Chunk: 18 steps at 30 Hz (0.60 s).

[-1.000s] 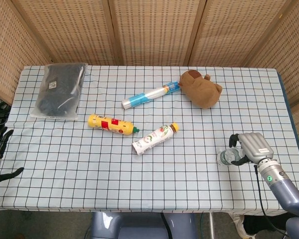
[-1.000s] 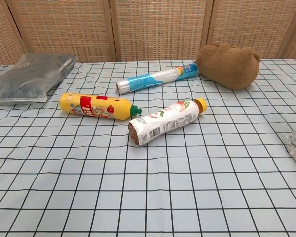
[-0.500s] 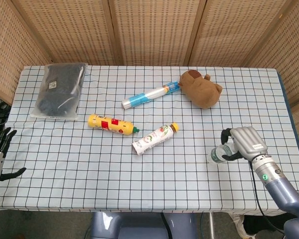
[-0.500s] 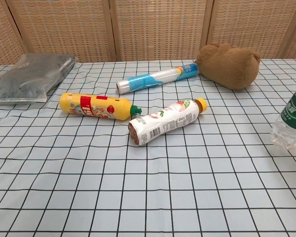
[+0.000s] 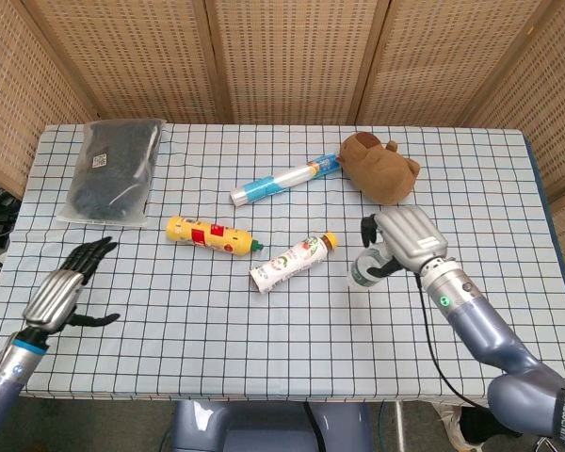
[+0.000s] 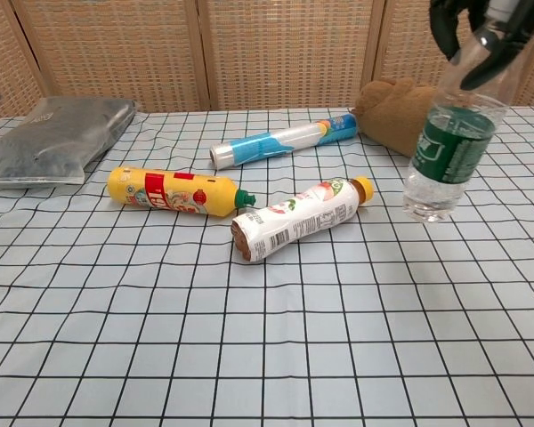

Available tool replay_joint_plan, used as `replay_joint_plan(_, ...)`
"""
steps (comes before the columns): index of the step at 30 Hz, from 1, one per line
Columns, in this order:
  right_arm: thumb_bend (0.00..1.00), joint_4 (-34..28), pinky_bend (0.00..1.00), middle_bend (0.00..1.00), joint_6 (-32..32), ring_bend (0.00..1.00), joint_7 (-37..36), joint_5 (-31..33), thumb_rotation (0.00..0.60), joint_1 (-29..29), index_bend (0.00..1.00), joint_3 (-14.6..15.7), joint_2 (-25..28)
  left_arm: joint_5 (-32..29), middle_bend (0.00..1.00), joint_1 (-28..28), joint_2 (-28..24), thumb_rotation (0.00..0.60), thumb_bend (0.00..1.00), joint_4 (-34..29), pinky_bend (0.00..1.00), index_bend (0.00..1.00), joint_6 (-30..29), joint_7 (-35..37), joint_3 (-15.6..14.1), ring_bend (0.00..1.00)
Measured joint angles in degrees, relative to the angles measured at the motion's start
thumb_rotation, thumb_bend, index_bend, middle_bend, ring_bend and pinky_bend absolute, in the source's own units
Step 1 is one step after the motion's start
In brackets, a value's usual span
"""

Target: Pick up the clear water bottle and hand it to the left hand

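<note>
My right hand [image 5: 407, 239] grips the clear water bottle [image 6: 449, 149] by its upper part and holds it above the table, right of centre. The bottle has a green label and hangs nearly upright, its base [image 5: 360, 276] pointing down. In the chest view the dark fingers [image 6: 451, 21] wrap its top. My left hand [image 5: 64, 291] hovers over the table's front left, fingers spread and holding nothing.
On the checkered tablecloth [image 5: 207, 320] lie a yellow sauce bottle [image 5: 210, 234], a white yogurt bottle with orange cap [image 5: 292, 262], a blue and white tube [image 5: 284, 180], a brown plush toy [image 5: 381, 169] and a black bag [image 5: 113, 169]. Wicker screens stand behind.
My right hand has lifted the bottle off the front right of the table and carried it left toward the centre. My left hand has sunk a little and moved inward over the table edge.
</note>
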<state>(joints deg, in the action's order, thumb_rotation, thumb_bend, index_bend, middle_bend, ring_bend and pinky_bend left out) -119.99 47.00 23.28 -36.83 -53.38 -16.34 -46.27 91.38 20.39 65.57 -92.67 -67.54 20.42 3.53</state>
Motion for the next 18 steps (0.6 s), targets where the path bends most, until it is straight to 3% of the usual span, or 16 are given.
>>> replay_joint_plan(8,0.56,-1.03,0.75,0.59,2.63,0.63,9.00,16.39,0.600,-13.86,0.57,-0.28,-3.55,1.63,0.00,10.41,10.02,0.600,0.00,4.24,0.00,0.00,6.60,16.88,2.83,0.00)
replay_joint_plan(18,0.57,1.84,0.75,0.59,5.41,0.63,13.35,28.45,0.600,-23.87,0.57,-0.16,-8.84,-2.27,0.00,20.79,25.10,0.600,0.00,13.26,0.00,0.00,12.87,26.56,7.31,0.00)
